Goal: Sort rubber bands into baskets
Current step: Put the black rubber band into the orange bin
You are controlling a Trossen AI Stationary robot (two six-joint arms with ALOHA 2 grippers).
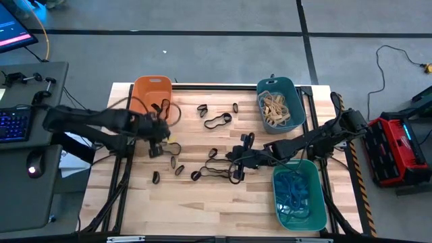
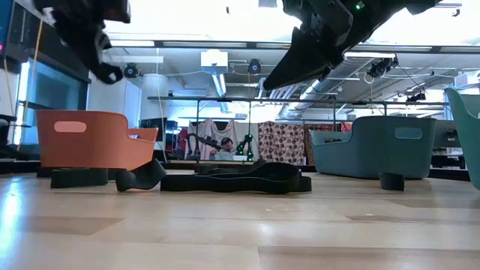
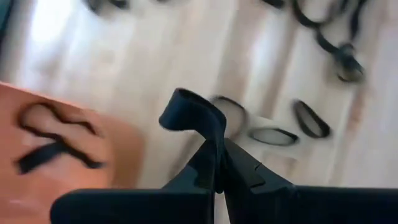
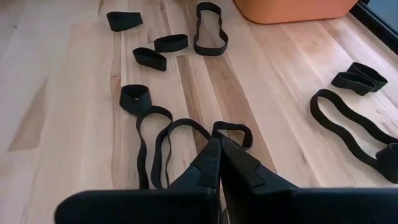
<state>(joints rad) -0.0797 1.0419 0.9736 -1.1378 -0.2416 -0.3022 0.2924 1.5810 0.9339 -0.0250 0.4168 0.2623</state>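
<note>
The orange basket (image 1: 151,90) holds a few black bands, the dark teal basket (image 1: 280,102) a heap of tan bands (image 1: 275,108), and the green basket (image 1: 299,194) a tangle of blue bands (image 1: 291,192). Flat, floppy black rubber bands (image 1: 217,121) lie scattered over the wooden table (image 1: 202,202) between the baskets. The left gripper (image 1: 160,132), beside the orange basket, pinches one curled black band (image 3: 193,115), while the right gripper (image 1: 239,160) has its fingers pressed together, well above the loose bands at mid-table.
</note>
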